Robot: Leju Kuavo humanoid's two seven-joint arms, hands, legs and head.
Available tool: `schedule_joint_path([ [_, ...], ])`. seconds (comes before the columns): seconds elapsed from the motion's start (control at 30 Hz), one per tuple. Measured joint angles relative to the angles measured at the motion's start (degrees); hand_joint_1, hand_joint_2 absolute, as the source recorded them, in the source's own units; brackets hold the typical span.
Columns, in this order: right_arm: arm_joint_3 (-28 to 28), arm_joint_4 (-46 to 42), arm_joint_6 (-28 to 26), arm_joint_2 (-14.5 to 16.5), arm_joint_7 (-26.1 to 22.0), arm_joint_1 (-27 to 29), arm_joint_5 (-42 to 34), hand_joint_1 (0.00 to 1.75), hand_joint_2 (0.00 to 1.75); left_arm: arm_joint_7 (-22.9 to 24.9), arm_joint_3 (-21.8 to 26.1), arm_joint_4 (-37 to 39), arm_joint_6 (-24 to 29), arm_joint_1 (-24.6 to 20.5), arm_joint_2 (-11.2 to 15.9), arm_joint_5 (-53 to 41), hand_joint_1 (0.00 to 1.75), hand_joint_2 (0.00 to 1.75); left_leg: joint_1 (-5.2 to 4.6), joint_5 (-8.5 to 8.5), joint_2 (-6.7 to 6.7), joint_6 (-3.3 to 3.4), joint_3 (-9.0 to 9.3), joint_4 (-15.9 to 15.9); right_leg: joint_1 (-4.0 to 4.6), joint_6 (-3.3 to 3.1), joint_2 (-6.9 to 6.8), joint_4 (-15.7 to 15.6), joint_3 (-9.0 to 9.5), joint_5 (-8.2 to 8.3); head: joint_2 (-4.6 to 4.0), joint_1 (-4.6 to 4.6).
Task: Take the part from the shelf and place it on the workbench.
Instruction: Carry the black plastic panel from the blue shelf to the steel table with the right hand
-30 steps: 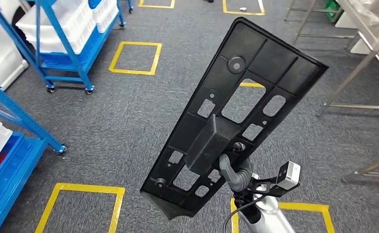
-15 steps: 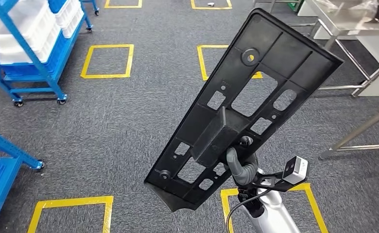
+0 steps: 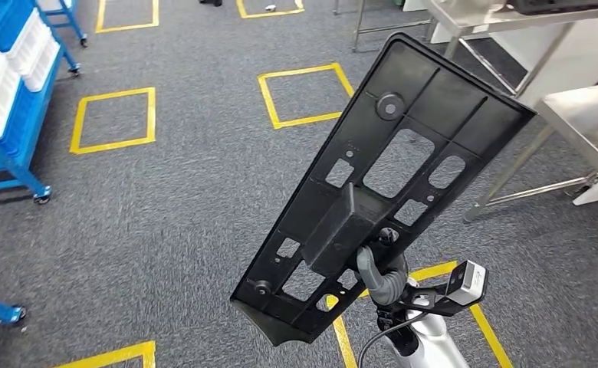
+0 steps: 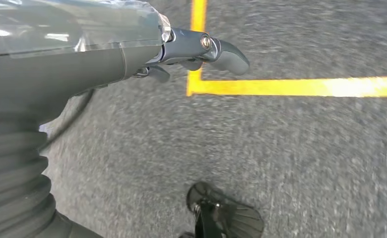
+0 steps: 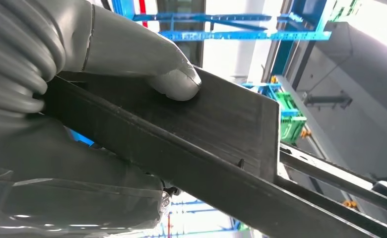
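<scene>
We see our right hand (image 3: 380, 270) grasping the black plastic panel (image 3: 403, 153) raised mid-frame, a steel workbench (image 3: 587, 115) upper right, while our left hand (image 4: 201, 49) hangs released.

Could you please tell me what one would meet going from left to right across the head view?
Blue shelf cart with white bins → yellow floor square → black plastic part, held up by the right hand → steel workbench.
</scene>
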Motion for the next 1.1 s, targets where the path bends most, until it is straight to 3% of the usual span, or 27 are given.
schedule_joint_path([
  [0.03,0.0,-0.1,0.0,0.0,0.0,0.1,0.0,1.66,1.75,0.0,0.0,0.0,0.0,0.0,0.0,0.0,0.00,1.75,-0.03,-0.03,-0.52,0.23,0.32,-0.8,-0.03,0.32,0.56,0.2,-0.29,-0.08,0.00,0.00],
  [0.1,0.0,-0.3,0.0,0.0,-0.1,0.3,0.5,1.66,1.75,0.2,0.0,0.0,0.0,-0.2,0.0,-0.1,0.00,1.75,-0.26,0.02,0.36,0.99,0.39,-1.1,-0.20,0.94,1.48,0.3,-0.65,0.00,0.00,-0.01],
  [0.13,0.0,-0.5,0.0,0.0,-0.1,0.4,1.0,1.66,1.75,0.3,0.0,0.0,-0.1,-0.3,-0.1,-0.2,0.00,1.75,-0.28,0.15,0.90,1.37,0.48,-1.2,-0.23,1.21,0.88,0.5,-0.81,-0.20,0.00,0.01],
  [0.2,0.4,-1.1,-0.1,0.0,-0.2,0.5,2.9,1.66,1.75,0.4,0.0,0.0,-0.1,-0.4,-0.2,-0.4,0.00,1.75,-0.21,0.32,2.11,2.01,0.69,-1.7,-0.15,1.74,-2.20,3.7,-2.30,-2.13,0.00,0.02],
  [0.27,1.7,-1.8,-0.2,0.0,-0.1,0.5,4.9,1.66,1.75,0.4,0.0,0.0,-0.3,-0.1,-0.1,-0.7,0.00,1.75,-0.38,0.21,3.47,2.30,0.79,-1.8,-0.26,2.20,-5.14,10.8,-5.89,-5.52,0.00,0.03],
  [0.33,3.5,-2.1,-0.5,0.0,0.2,0.5,6.4,1.66,1.75,0.2,0.0,0.0,-0.5,0.1,0.1,-0.9,0.00,1.75,-0.53,0.00,4.94,2.35,0.85,-1.8,-0.46,2.36,-5.84,16.1,-8.79,-6.89,0.00,0.03],
  [0.37,4.4,-2.1,-0.7,0.0,0.4,0.4,7.0,1.66,1.75,-0.1,-0.1,0.0,-0.7,0.1,0.1,-0.8,0.00,1.75,-0.57,-0.12,5.61,2.34,0.94,-1.8,-0.49,2.30,-5.97,15.8,-8.79,-6.05,0.00,0.03],
  [0.4,5.3,-2.1,-0.9,0.0,0.5,0.2,7.6,1.66,1.75,-0.6,-0.1,0.0,-0.9,0.0,0.2,-0.6,0.00,1.75,-0.60,-0.26,6.22,2.29,1.11,-1.8,-0.43,2.12,-6.19,13.4,-7.62,-4.35,0.00,0.03],
  [0.47,7.2,-2.1,-1.3,-0.1,0.4,-1.0,9.9,1.66,1.75,-1.5,-0.1,0.0,-1.3,-0.1,0.2,-0.1,0.00,1.75,-0.73,-0.61,7.38,1.99,1.60,-1.8,0.19,1.33,-8.24,5.3,-3.48,-0.82,0.00,0.03],
  [0.53,9.5,-2.1,-2.4,-0.4,-0.1,-2.7,13.2,1.66,1.75,-2.0,-0.1,0.0,-1.6,-0.3,0.2,0.2,0.00,1.75,-0.89,-0.95,8.51,1.48,1.99,-1.8,1.02,0.52,-9.95,0.5,-1.07,0.38,0.00,0.03],
  [0.57,10.8,-2.2,-3.4,-0.7,-0.3,-3.6,14.8,1.66,1.75,-2.2,-0.1,0.0,-1.7,-0.4,0.2,0.2,0.00,1.75,-0.94,-1.09,9.09,1.22,2.15,-1.9,1.29,0.29,-9.89,0.0,-0.97,0.15,0.00,0.02],
  [0.63,13.4,-2.6,-5.9,-1.4,-0.3,-5.1,17.6,1.66,1.75,-2.4,-0.1,0.0,-2.0,-0.7,0.3,0.2,0.00,1.75,-0.90,-1.40,9.74,0.68,2.62,-2.0,1.17,-0.19,-8.48,-0.5,-0.64,0.44,0.00,0.01],
  [0.7,15.6,-3.2,-7.8,-2.0,-0.3,-7.0,19.4,1.66,1.75,-2.8,-0.2,0.0,-2.5,-1.0,0.4,0.2,0.00,1.75,-0.77,-2.82,7.57,0.18,2.06,0.1,0.73,-0.79,-7.23,-1.4,0.09,0.85,0.00,0.01],
  [0.77,17.3,-3.4,-8.8,-2.3,-0.2,-8.9,20.6,1.66,1.75,-3.0,-0.2,0.0,-2.8,-1.0,0.5,0.3,0.00,1.75,-0.60,-5.49,4.61,-0.09,-0.36,5.3,0.50,-1.25,-6.23,-1.8,0.39,0.97,0.00,0.01],
  [0.83,17.9,-3.4,-9.3,-2.3,-0.2,-9.7,21.1,1.66,1.75,-2.9,-0.2,0.0,-2.8,-1.0,0.6,0.3,0.00,1.75,-0.55,-6.93,3.87,-0.16,-1.92,8.3,0.51,-1.38,-5.77,-1.8,0.40,0.95,0.00,-0.01],
  [0.97,17.9,-3.4,-9.3,-2.3,-0.2,-9.8,21.2,1.66,1.75,-2.9,-0.2,0.0,-2.8,-0.9,0.6,0.4,0.00,1.75,-0.55,-7.10,3.83,-0.17,-2.14,8.7,0.51,-1.39,-5.70,-1.8,0.40,0.95,0.00,-0.01],
  [1.03,18.9,-3.3,-10.1,-2.5,-0.2,-10.3,22.3,1.66,1.75,-2.8,-0.2,0.0,-2.6,-0.9,0.6,0.7,0.00,1.75,-0.50,-7.27,3.68,-0.38,-3.77,11.2,0.48,-1.37,-4.66,-1.6,0.41,0.89,0.00,-0.01],
  [1.07,19.7,-3.4,-10.9,-2.6,-0.2,-10.8,23.1,1.66,1.75,-2.6,-0.1,0.0,-2.4,-0.8,0.7,1.0,0.00,1.75,-0.42,-6.22,3.58,-0.55,-4.16,11.2,0.42,-1.28,-3.71,-1.5,0.44,0.81,0.00,-0.01],
  [1.1,20.7,-3.7,-12.3,-2.8,-0.3,-11.3,23.8,1.66,1.75,-2.3,-0.1,0.0,-2.2,-0.8,0.8,1.5,0.00,1.75,-0.18,-4.38,2.46,-0.76,-3.49,8.8,0.29,-0.97,-2.44,-1.0,0.38,0.51,0.00,0.00],
])
